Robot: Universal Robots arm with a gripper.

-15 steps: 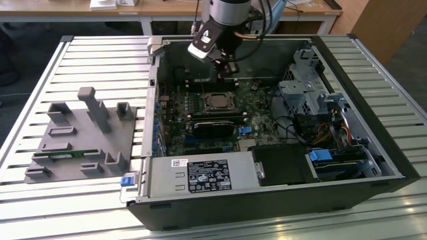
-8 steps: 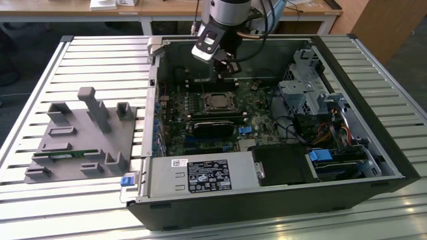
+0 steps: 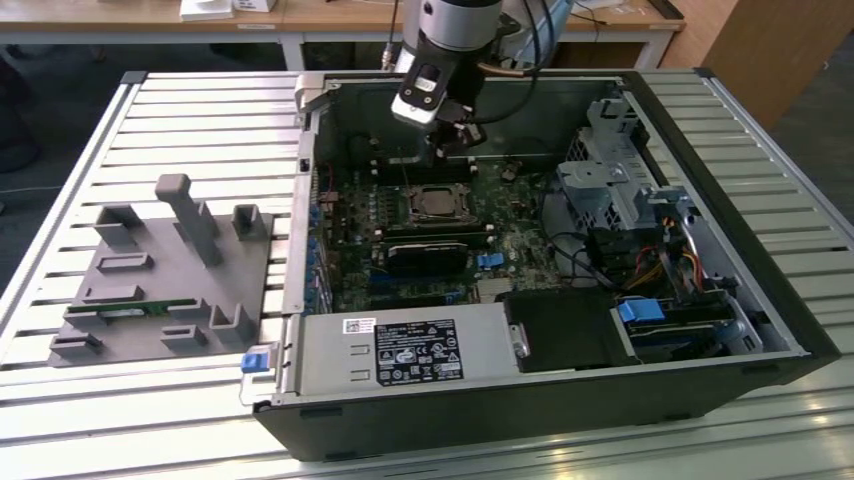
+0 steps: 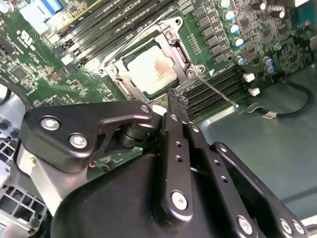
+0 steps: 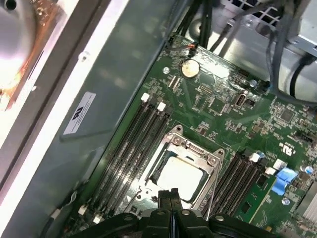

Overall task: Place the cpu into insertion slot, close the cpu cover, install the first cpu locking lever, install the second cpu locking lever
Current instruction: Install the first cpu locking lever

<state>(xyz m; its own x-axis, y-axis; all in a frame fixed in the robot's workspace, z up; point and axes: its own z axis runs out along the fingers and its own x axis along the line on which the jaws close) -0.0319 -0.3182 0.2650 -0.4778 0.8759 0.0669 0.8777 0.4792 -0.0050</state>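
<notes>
1. The gripper [image 3: 451, 145] hangs inside the open computer case [image 3: 787, 300]. In both wrist views its fingers are clenched together with nothing between them [image 4: 176, 99] [image 5: 169, 194]. I judge they are shut like this to make one narrow tip for pushing a thin part.
2. The cpu [image 3: 434, 204] sits flat in the insertion slot [image 3: 410, 205] on the motherboard [image 3: 534, 250]. In the exterior view it lies at about six o'clock from the gripper, near but apart.
3. In both wrist views the dull metal top of the cpu [image 4: 150, 69] [image 5: 181, 176] shows through the window of the cpu cover [image 4: 179, 47] [image 5: 190, 148]. The cover seems to lie down over the chip's edges, which would hold it in place.
4. A thin locking lever [image 4: 217, 90] juts from a corner of the socket across the memory slots [image 5: 133, 144]. It looks unlatched, and the fingertips hover just beside its hinge end.
5. The case lies on its side, open upward, which lets the arm reach in from above.
</notes>
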